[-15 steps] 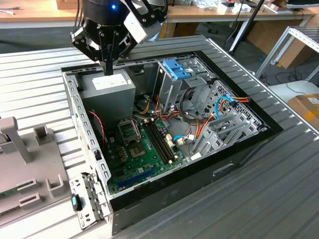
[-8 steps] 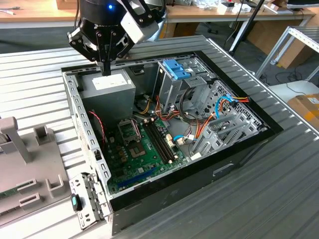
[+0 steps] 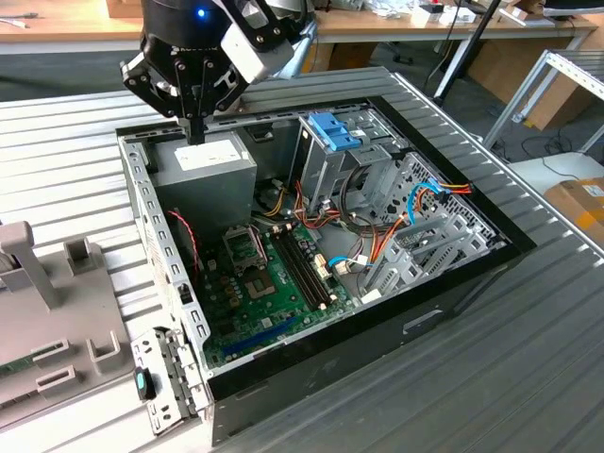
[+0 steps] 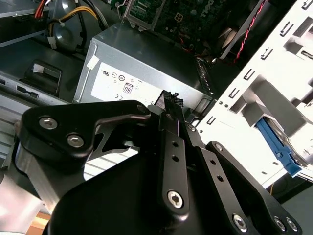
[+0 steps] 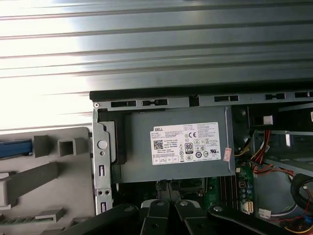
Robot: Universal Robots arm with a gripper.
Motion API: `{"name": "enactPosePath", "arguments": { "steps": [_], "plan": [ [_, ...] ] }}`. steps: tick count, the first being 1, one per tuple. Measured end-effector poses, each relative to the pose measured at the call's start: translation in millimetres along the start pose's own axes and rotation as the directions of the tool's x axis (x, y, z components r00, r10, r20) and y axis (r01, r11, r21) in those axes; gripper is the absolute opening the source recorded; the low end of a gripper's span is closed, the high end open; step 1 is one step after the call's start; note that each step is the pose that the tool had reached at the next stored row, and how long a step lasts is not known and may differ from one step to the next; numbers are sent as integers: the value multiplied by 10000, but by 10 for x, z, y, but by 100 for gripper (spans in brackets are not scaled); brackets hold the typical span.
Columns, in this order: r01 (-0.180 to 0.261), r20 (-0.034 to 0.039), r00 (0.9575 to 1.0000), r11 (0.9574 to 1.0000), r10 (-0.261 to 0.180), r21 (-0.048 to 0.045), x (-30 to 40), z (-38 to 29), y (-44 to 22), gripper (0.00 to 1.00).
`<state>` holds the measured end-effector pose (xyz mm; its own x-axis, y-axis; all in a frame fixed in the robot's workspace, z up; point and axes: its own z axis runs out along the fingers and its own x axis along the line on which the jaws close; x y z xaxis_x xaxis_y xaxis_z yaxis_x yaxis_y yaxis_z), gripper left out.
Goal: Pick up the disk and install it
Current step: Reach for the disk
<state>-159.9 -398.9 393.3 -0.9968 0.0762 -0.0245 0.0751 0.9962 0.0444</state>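
The claw (image 3: 195,130) is matte black, built of flat linkage bars (image 4: 88,122) joined by silver screws (image 4: 75,141), with slim fingers (image 4: 172,147) drilled with small holes. A blue light (image 3: 200,13) glows on its black wrist housing (image 3: 175,33).

Bright, uneven light is seen throughout. In the first wrist view the ribbed bench (image 5: 146,49) is washed out w/ white glare bands. In the exterior view the computer case (image 3: 396,326) is softly shaded inside.
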Motion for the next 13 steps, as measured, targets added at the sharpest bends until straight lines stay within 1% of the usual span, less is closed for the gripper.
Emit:
{"name": "enactPosePath", "arguments": {
  "steps": [5,8,13],
  "plan": [
    [-1,0,10000,10000,1,0,2,0,0,11],
    [0,0,10000,10000,0,0,23,-1,-2,11],
    [0,0,10000,10000,0,0,25,-1,-2,11]
  ]
}}
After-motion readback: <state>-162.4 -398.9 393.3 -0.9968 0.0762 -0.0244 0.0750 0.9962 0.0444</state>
